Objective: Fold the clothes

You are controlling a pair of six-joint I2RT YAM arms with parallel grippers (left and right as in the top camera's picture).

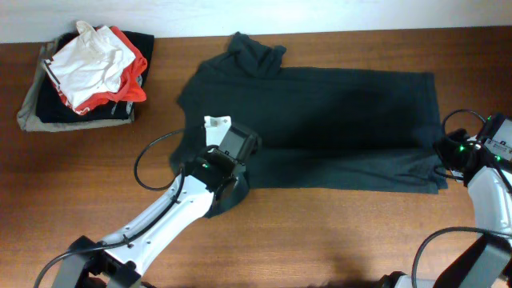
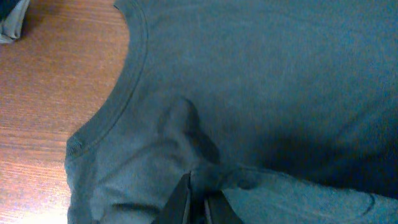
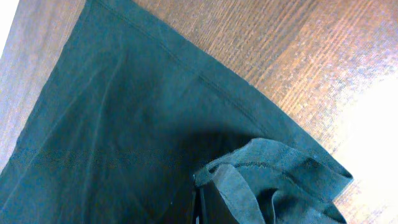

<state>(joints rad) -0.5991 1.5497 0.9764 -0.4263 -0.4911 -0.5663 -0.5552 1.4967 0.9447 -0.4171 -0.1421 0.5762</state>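
The clothes (image 1: 344, 112), one dark charcoal T-shirt, lie spread across the middle and right of the table, with a sleeve bunched at the far edge. My left gripper (image 1: 238, 146) stands over the shirt's left end near the collar (image 2: 124, 81). In the left wrist view that gripper (image 2: 200, 186) has its jaws almost together on a raised pucker of the cloth (image 2: 186, 124). My right gripper (image 1: 444, 154) is at the shirt's right hem. In the right wrist view it (image 3: 200, 199) is shut on a folded-over corner of the hem (image 3: 273, 168).
At the table's far left a white garment with red-orange trim (image 1: 96, 60) lies on a stack of dark and grey-khaki clothing (image 1: 32, 112). Bare wooden table (image 1: 336, 232) runs along the near side and shows beyond the hem (image 3: 280, 50).
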